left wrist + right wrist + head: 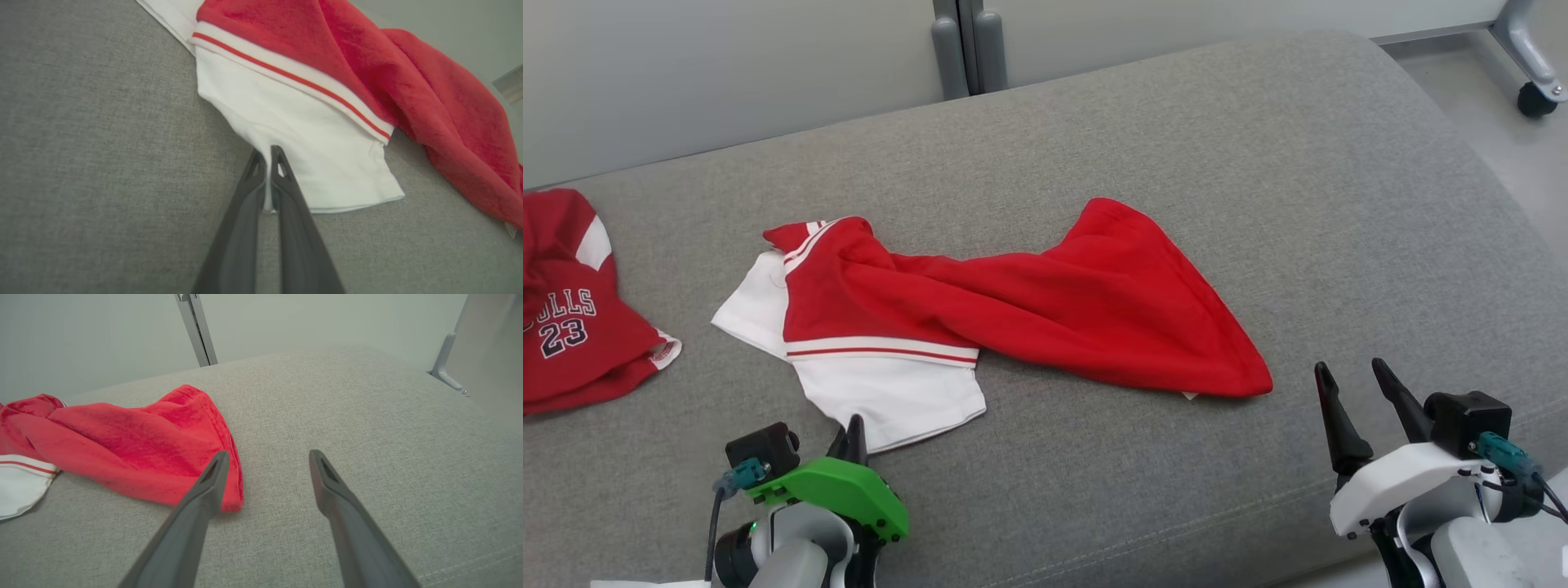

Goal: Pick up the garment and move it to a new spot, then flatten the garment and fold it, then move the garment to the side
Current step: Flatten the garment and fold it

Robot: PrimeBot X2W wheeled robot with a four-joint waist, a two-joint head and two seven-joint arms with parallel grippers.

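**Barely started: sleeve pinched, garment not yet lifted**

Judging by how things lie, the task is at its very first step. The garment (1013, 302), a red shirt with white sleeves and striped trim, lies twisted and bunched across the middle of the grey upholstered seat (1258, 147). Its red body is wrung into a rope that fans out toward the right. Nothing about it looks flattened or folded, so the carry to a new spot, the smoothing, the folding and the final move aside all appear to be left.

The left claw (267, 152) reaches in low from the near edge, its fingers pressed together on the near edge of the white sleeve (318, 155), with a sliver of white cloth visible between them. The cloth around the pinch lies flat on the seat.

The right claw (1351, 369) is spread wide and holds nothing. It points up the seat just right of the garment's red hem corner (233, 502), near it but apart.

A second red jersey (564, 310), printed with the number 23, sits at the far left edge, well apart from the work.
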